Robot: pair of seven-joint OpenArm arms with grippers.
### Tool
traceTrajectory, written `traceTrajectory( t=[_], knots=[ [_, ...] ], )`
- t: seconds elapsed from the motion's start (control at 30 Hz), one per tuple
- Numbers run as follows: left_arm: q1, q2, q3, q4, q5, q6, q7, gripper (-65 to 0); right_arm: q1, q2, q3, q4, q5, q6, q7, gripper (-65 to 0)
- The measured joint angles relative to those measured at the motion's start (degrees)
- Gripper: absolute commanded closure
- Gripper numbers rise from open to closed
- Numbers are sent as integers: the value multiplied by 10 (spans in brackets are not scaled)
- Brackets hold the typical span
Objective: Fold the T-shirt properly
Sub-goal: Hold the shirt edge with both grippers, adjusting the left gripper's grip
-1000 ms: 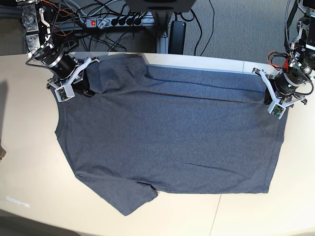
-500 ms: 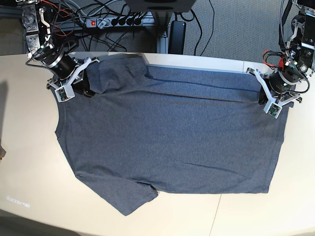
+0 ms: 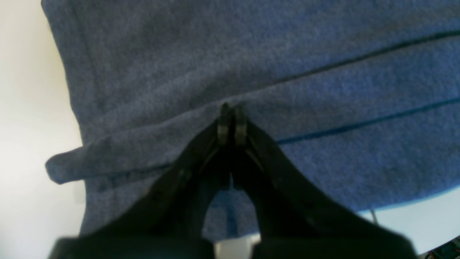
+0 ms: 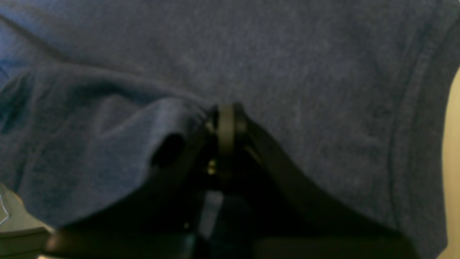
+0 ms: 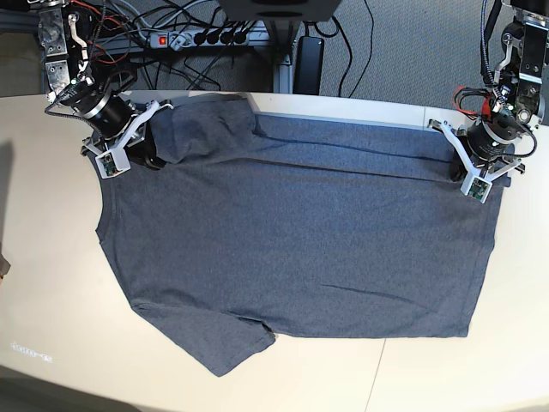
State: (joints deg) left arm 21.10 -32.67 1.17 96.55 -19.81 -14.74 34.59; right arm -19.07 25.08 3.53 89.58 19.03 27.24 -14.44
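The slate-blue T-shirt lies spread flat on the table, plain side up, neck toward the left and hem toward the right. One sleeve points to the near edge. The other sleeve is folded over at the far left. At the far-left shoulder my right gripper is shut on the T-shirt; in the right wrist view the gripper pinches a bunched fold. My left gripper is shut on the far hem corner; its wrist view shows the gripper clamping a fabric ridge.
The beige table extends around the shirt on the left, near and right sides. Behind its far edge, on the grey floor, lie a power strip, tangled cables and a black box.
My left arm has shifted slightly left and toward the far edge. The right arm and the shirt have stayed put.
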Motion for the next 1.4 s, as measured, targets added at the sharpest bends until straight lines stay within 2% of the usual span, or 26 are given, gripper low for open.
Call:
traceTrajectory(
  t=[0.2, 0.27, 0.43, 0.7, 1.0, 1.4],
  knots=[
    [37, 1, -1, 0, 16, 3, -51, 0, 2, 8, 0, 0, 0, 0, -1, 0],
    [40, 2, -1, 1, 21, 12, -53, 0, 6, 17, 0, 0, -3, 0, -4, 0],
    [40, 2, -1, 2, 34, 13, -53, 0, 15, 32, 0, 0, -4, 0, -7, 0],
    [45, 11, -1, 2, 38, 28, -54, 0, 15, 33, 0, 0, -5, 0, -7, 0],
    [70, 11, -2, 5, 57, 40, -79, 0, 18, 37, 0, 0, -5, 0, -7, 0],
    [69, 11, -2, 5, 64, 40, -85, 0, 19, 38, 0, 0, -5, 0, -7, 0]
  ],
)
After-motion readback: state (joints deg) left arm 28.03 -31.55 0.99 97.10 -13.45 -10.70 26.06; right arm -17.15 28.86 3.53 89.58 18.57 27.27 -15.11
